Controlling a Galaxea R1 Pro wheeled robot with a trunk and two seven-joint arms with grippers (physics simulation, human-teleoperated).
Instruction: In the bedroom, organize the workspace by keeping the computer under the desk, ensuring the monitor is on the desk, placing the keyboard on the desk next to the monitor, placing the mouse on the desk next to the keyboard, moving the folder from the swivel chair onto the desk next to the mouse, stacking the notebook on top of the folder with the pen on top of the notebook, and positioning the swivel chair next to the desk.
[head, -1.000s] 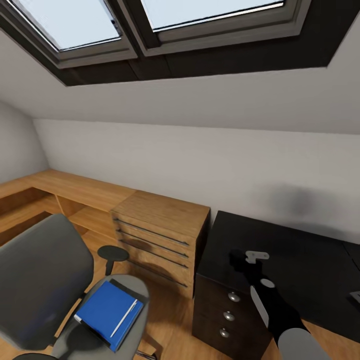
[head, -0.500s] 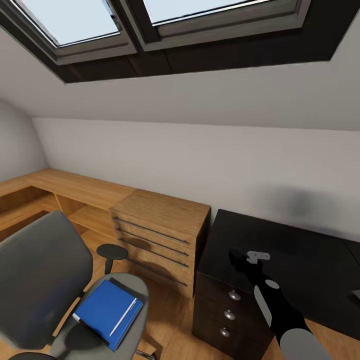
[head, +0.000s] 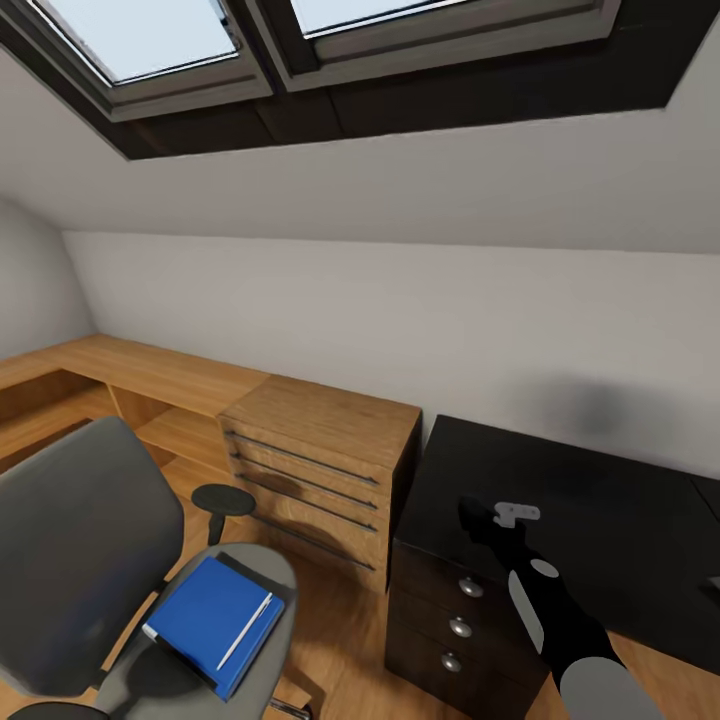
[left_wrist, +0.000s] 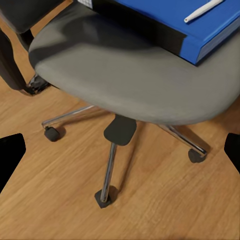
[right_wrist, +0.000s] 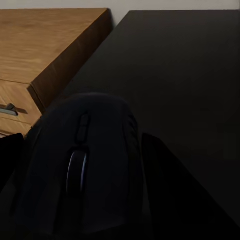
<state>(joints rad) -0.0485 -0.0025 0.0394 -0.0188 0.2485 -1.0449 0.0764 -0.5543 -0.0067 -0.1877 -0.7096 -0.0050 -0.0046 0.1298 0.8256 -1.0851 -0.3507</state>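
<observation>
At left, swivel chair (head: 90, 560) carrying blue folder (head: 212, 620) with pen (head: 245, 632) lying on top. Left gripper (left_wrist: 120, 155) spread wide above chair base. Middle, wooden chest of drawers (head: 315, 465). At right, black desk (head: 600, 500); right gripper (head: 475, 520) apparently clamped on mouse (right_wrist: 82, 165) above it.

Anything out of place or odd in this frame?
Yes: the folder lies on the swivel chair seat with the pen on top, not on the desk. The right end effector holds the mouse over the desk. Nothing looks spilled or damaged.
</observation>
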